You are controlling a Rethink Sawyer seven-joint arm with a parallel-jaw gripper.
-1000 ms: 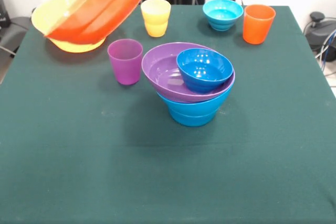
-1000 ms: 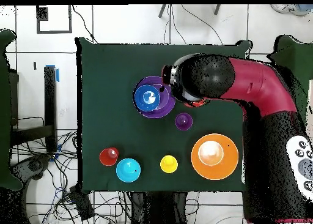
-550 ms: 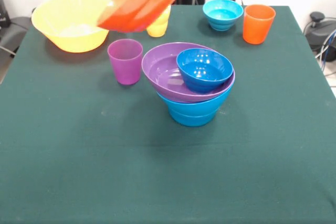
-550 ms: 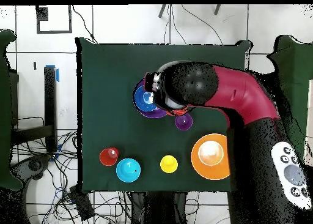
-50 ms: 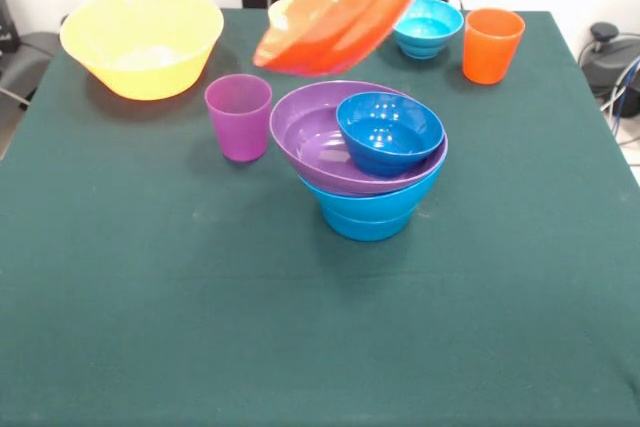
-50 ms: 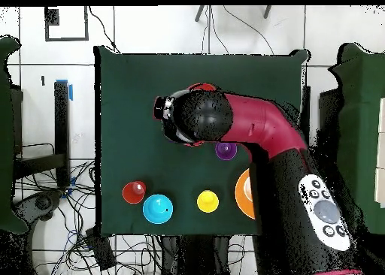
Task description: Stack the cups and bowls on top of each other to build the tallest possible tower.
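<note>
While the wide orange bowl (image 5: 338,9) hangs tilted in the air above the tower (image 5: 368,159), the pincer stands closed on it. We note the tower as a mid-blue bowl (image 5: 368,215), wide purple bowl (image 5: 330,142) and small dark blue bowl (image 5: 388,133). Just beside it stands the purple cup (image 5: 238,115). Behind are the cyan bowl (image 5: 428,27), orange cup (image 5: 492,44) and large yellow bowl (image 5: 142,40). Overhead, the arm (image 6: 248,137) covers the tower. The table (image 5: 200,327) lies open toward the near edge.

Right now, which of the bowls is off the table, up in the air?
The wide orange bowl: it hangs tilted above the purple bowl of the stack. Every other bowl rests on the table or in the stack.
</note>
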